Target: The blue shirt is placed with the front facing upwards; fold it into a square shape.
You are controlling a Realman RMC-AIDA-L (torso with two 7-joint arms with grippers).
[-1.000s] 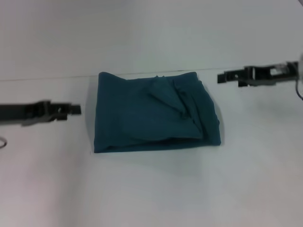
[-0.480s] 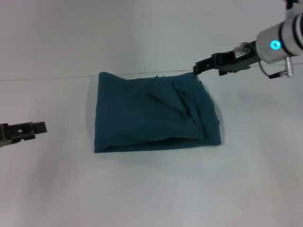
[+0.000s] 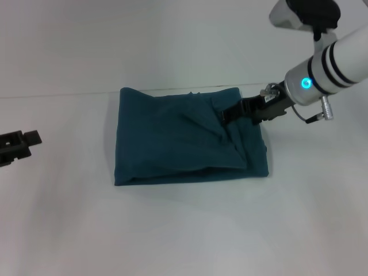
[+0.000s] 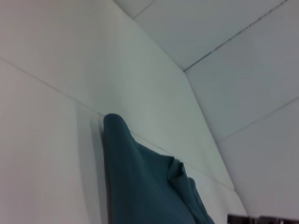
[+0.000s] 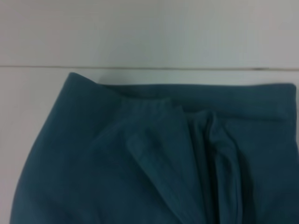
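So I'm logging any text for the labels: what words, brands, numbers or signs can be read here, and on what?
None can be read. The blue shirt lies folded, showing only plain cloth; no lettering or tag is visible. The right gripper and left gripper show no legible marks.

shirt point(image 3: 184, 141): no words or letters show on the folded blue cloth
right arm point(image 3: 322, 72): a small blue light glows on it, but there is no word or number to read
worktop point(image 3: 184, 230): plain white, with no writing on it
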